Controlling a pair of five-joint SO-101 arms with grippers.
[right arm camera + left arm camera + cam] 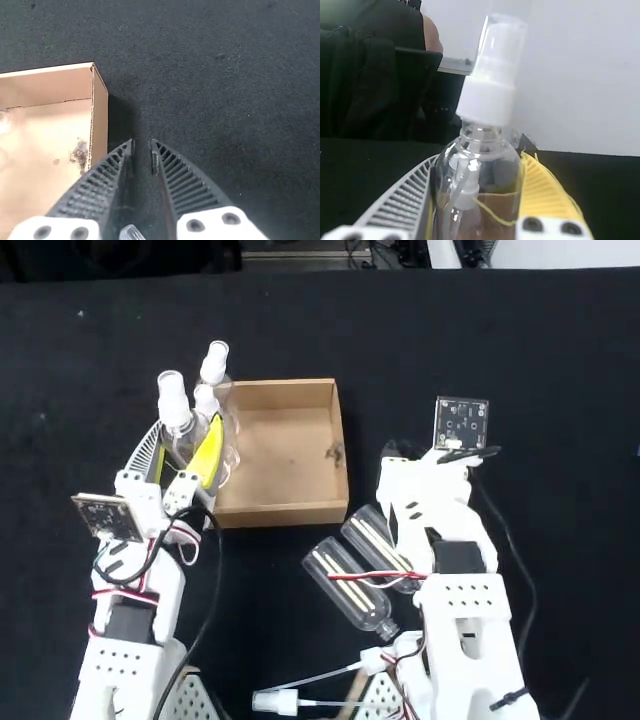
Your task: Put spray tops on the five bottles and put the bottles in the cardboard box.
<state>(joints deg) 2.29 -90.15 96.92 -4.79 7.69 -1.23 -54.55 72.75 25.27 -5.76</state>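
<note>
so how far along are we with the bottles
Done: three spray tops show by the cardboard box's left wall. In hand: the left gripper holds one capped bottle there. Left: two uncapped bottles lying on the table, two loose spray tops nearby.

Shallow, open cardboard box (290, 502), brown. At its left wall, three upright clear bottles with white spray tops: held bottle (480, 170) clamped in left claw (190, 428), two capped bottles (225, 430) just beside. Near its front right corner, two uncapped bottles (350, 585) lying side by side. Two loose spray tops (277, 702) with tubes, lying flat.
</note>
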